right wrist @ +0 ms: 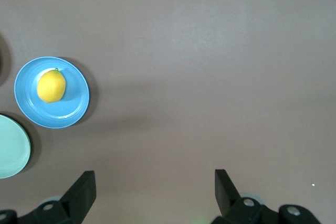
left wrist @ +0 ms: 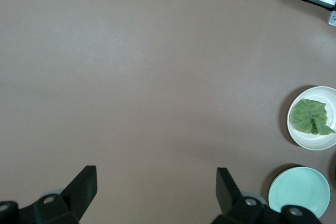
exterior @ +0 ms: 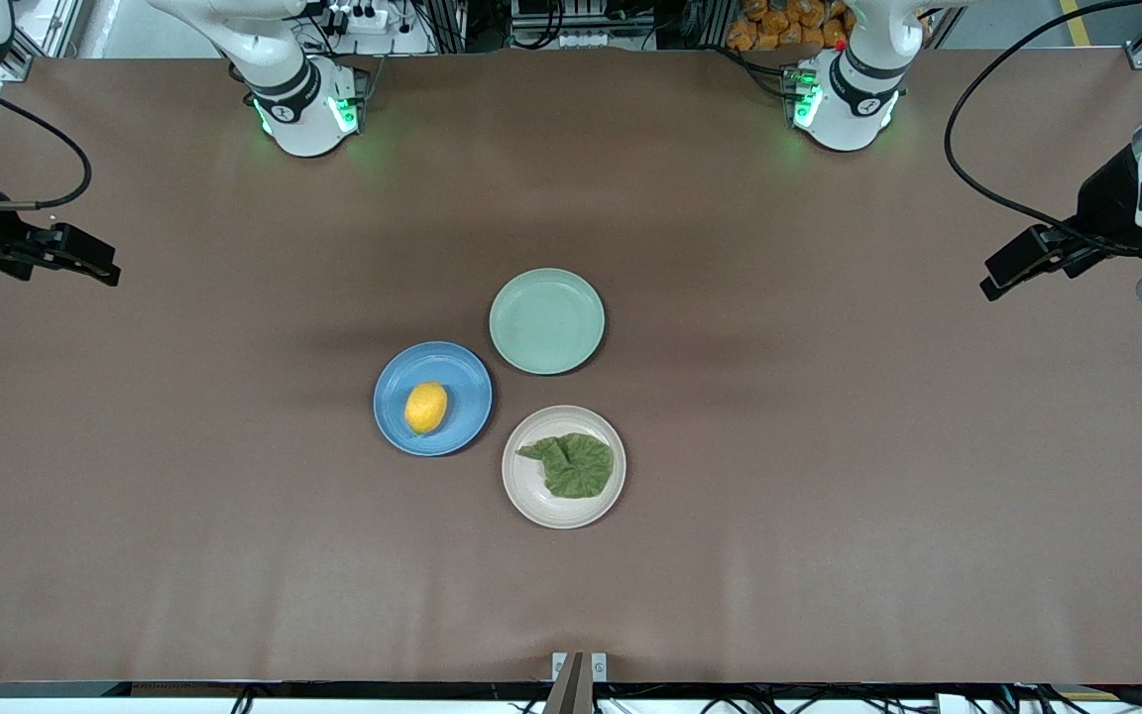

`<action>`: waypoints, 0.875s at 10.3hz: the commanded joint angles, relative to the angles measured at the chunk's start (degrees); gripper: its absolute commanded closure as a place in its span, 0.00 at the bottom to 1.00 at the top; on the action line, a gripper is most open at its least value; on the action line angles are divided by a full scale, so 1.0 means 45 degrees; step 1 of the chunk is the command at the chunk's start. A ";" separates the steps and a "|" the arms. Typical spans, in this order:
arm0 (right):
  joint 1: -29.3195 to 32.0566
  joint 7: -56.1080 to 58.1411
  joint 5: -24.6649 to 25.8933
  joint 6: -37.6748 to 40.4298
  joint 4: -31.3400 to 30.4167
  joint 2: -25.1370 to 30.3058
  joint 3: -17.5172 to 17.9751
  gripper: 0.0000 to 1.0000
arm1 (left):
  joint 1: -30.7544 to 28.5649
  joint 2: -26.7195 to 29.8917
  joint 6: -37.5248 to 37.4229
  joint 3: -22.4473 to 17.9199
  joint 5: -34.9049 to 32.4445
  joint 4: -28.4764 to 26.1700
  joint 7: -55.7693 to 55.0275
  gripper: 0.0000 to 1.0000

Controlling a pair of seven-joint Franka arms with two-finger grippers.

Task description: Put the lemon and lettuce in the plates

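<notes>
Front view: lemon (exterior: 425,408) lies in the blue plate (exterior: 463,428), a little off centre. Lettuce leaf (exterior: 570,464) lies flat in the beige-white plate (exterior: 531,494), nearer the front camera and toward the left arm's end. Pale green plate (exterior: 546,320), farther from the camera, holds nothing. All three plates cluster mid-surface (exterior: 829,496). Judgement: both items look delivered, task near done. Left hand (exterior: 1010,273) hangs over the surface at its own end, well apart from the plates, fingers spread wide, holding nothing. Right hand (exterior: 87,260) likewise at its end, wide open, empty; both arms appear parked clear.
</notes>
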State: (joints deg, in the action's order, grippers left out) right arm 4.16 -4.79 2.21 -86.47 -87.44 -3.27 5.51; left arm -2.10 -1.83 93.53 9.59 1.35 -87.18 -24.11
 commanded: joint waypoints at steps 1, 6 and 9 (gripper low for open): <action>0.0013 0.0166 0.0037 -0.0392 -0.0197 0.0102 -0.0012 0.00 | -0.0217 0.0095 -0.0081 0.0193 -0.0495 -0.0079 0.0299 0.00; -0.0084 -0.0028 -0.0935 -0.0531 0.0174 -0.0015 0.0046 0.00 | -0.0179 0.0037 -0.0606 0.0193 -0.0535 -0.0021 0.2350 0.00; -0.0163 0.0068 -0.0822 -0.0472 0.0272 -0.0015 -0.0012 0.00 | -0.0062 -0.0061 -0.0900 0.0330 -0.1060 0.0018 0.2544 0.00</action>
State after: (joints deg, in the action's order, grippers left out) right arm 3.46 -4.80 -1.00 -89.35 -87.11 -3.31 5.69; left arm -2.33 -2.09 90.73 10.36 -1.10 -87.32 -14.40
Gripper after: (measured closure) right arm 0.000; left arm 0.000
